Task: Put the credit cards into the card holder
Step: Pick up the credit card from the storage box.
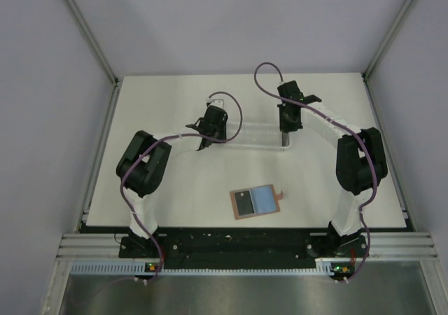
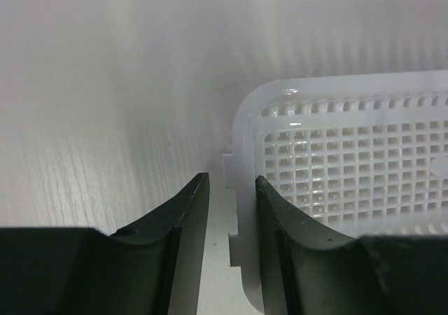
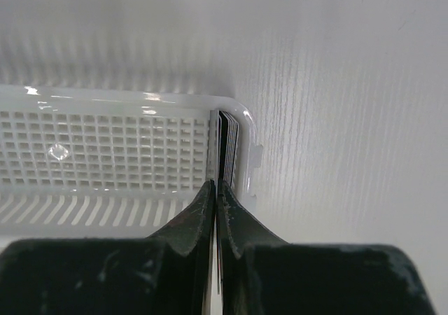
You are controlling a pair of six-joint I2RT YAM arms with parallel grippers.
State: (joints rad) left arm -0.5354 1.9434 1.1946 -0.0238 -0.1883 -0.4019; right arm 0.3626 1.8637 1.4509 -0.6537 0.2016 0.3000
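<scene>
The card holder [image 1: 255, 203] lies open on the table near the front, showing a dark panel and a pale blue one. The credit cards [image 3: 228, 143] stand on edge, seen edge-on, against the right end wall of a white slatted tray [image 3: 105, 147]. My right gripper [image 3: 215, 183] is shut on the thin edge of one card there; in the top view it [image 1: 286, 130] points down at that end. My left gripper [image 2: 232, 177] is open, with its fingers either side of the tray's left end rim [image 2: 241, 147] and nothing else between them.
The white tray [image 1: 255, 134] lies across the middle of the table between the two grippers. Both arms reach in from the near edge. Grey walls and a metal frame bound the table.
</scene>
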